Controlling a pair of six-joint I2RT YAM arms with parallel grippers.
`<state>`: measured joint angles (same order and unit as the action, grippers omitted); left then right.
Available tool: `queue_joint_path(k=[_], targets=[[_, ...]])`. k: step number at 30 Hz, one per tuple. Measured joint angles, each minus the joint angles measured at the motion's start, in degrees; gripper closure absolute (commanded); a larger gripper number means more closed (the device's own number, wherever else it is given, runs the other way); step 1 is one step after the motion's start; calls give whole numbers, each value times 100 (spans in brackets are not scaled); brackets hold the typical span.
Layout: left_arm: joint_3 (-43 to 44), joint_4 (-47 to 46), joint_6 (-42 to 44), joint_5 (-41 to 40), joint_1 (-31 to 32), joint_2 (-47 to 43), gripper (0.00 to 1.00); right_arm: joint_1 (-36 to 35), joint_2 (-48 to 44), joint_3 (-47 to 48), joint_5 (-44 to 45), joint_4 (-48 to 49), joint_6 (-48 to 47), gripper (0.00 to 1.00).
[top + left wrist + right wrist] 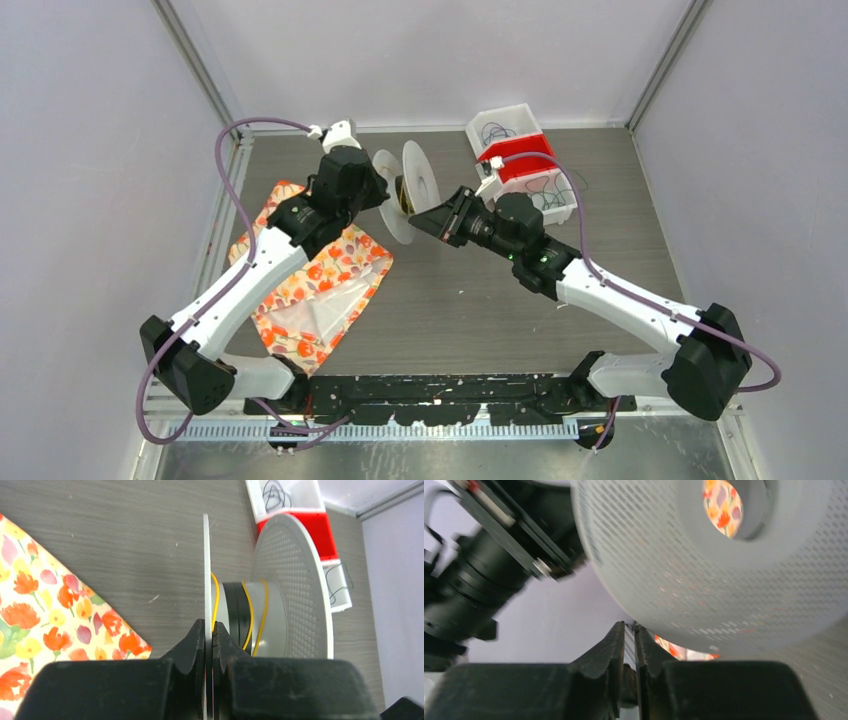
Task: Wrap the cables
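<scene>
I'm watching the left gripper (209,632) clamping the edge of the spool (295,580). The yellow cable (215,597) is looping round the spool's middle, just past those fingertips. The right gripper (629,632) is sitting nearly closed beside the spool, and I cannot tell whether it is pinching anything.

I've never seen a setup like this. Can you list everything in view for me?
Spool: one, clear-white plastic, two discs, table's far middle.
Yellow cable: one, wound on the spool's hub.
Dark cables: several, thin, in the white bins.
Bins: three, white-red-white, far right.
Floral cloth: one, orange-patterned, left.
Table: one, grey wood-grain.
Arms: two, white and black, near edge.
Purple hoses: two, along the arms.
Left gripper: black, shut on a spool disc.
Right gripper: black, shut, beside the spool.
</scene>
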<state>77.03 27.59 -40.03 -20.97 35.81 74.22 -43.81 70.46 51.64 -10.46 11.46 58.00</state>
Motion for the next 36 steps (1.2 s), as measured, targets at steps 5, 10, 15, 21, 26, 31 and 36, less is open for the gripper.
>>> queue_joint_path(k=[5, 10, 15, 21, 26, 31, 36], targets=[[-227, 348, -208, 57, 168, 66, 99, 0, 85, -15, 444, 654, 203, 71], [-251, 804, -616, 271, 247, 269, 99, 44, 184, -203, 973, 745, 219, 68], [-251, 914, -728, 343, 249, 343, 100, 57, 42, -258, 1128, 208, -55, 64], [-109, 946, -92, 457, 249, 343, 99, 55, -1156, -258, 1692, -879, -997, 38], [883, 1281, 1126, 1032, 245, 354, 100, 98, -2177, -243, 2752, -1646, -1965, 32], [1698, 1425, 2243, 2050, 157, 339, 100, 227, -2256, -118, 3440, -2371, -2802, 31], [2363, 1974, 2520, 2651, -61, 354, 100, 245, -2142, -122, 3545, -2741, -3447, 30]])
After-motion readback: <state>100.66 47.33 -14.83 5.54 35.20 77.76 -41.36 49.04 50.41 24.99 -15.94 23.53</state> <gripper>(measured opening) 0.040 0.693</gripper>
